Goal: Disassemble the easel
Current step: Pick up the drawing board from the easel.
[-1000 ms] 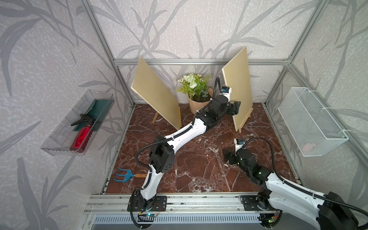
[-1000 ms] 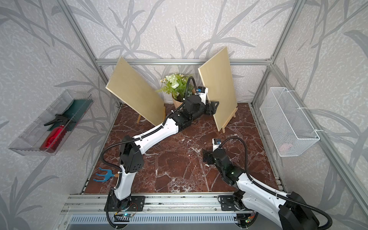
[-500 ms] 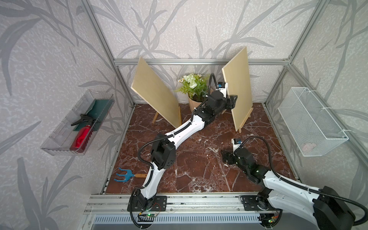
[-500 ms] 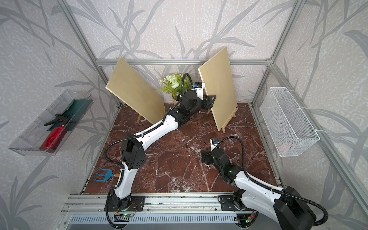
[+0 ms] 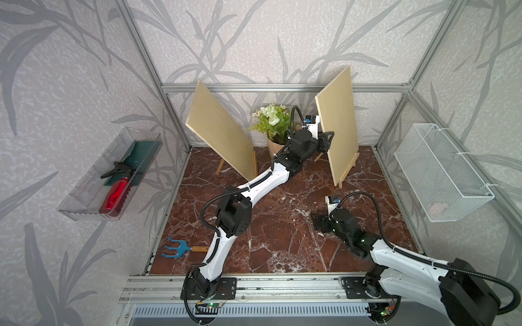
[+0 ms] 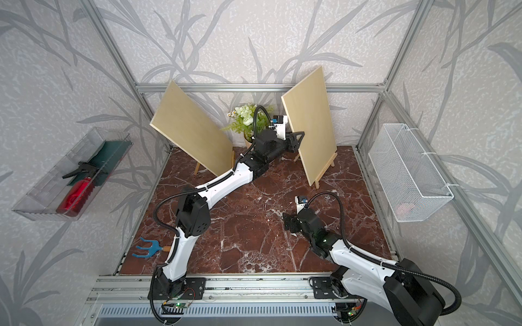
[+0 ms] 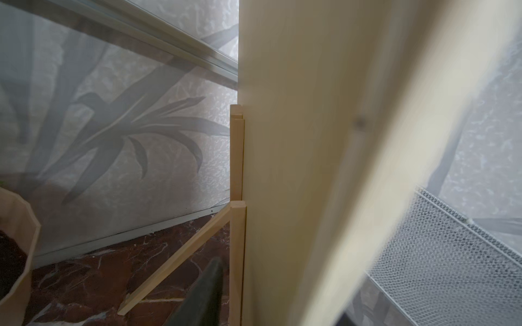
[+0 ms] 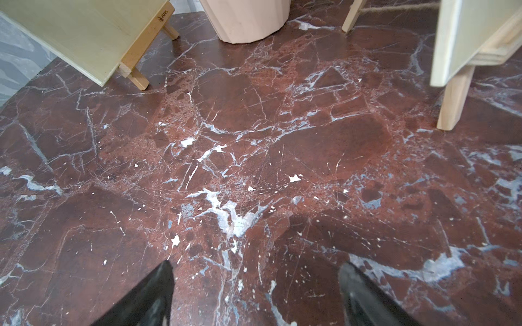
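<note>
While the upright edge of the right board (image 5: 339, 121) is straddled by the left hand (image 5: 328, 142), pinch cannot be confirmed; right hand (image 8: 254, 264) spread, farther.

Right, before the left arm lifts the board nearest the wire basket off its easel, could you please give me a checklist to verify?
1. Left gripper at the edge of the pale plywood board nearer the white wire basket: ok.
2. Jaws closed firmly on that board: cannot tell; only one finger shows in the left wrist view.
3. Light wooden easel frame standing behind the board: ok.
4. Right gripper open and empty above the red marble floor: ok.
5. Potted white-flowered plant clear of the left arm: cannot tell; the arm passes close by it.
</note>
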Motion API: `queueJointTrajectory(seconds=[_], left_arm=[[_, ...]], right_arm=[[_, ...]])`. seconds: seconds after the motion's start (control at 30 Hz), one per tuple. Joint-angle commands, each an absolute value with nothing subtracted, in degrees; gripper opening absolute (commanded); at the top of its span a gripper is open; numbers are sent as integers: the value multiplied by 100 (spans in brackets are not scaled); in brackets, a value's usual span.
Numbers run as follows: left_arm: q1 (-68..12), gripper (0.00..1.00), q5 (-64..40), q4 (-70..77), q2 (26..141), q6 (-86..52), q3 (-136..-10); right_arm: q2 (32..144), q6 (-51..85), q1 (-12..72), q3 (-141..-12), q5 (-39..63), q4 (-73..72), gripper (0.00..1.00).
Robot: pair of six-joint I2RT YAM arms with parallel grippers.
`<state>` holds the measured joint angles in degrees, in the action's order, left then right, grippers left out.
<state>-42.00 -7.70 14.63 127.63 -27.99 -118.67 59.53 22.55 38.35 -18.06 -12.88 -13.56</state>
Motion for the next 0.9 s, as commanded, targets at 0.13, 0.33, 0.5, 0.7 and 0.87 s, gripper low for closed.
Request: queueJointTrajectory(seconds=[0.13, 0.33, 0.5, 0.7, 0.87], left_arm=[[-4232, 31, -925, 1722, 12763, -2752, -12088], [-4278, 24, -927, 1937, 12640, -2584, -11928], [-4302, 19, -960, 2229, 12582, -2564, -11788], [-4351, 7, -944, 2347, 12551, -2450, -11756], [-4433, 0, -847, 2436, 12457, -2210, -11668]], right_arm=[[6062, 2198, 3815, -2032, -1178, -1494, 90], [6073, 2202, 3814, -2039, -1160, -1494, 89], [6077, 2189, 3819, -2040, -1151, -1486, 88], [6117, 2180, 3815, -2057, -1120, -1485, 87], [6148, 2173, 3815, -2066, -1107, -1488, 86]])
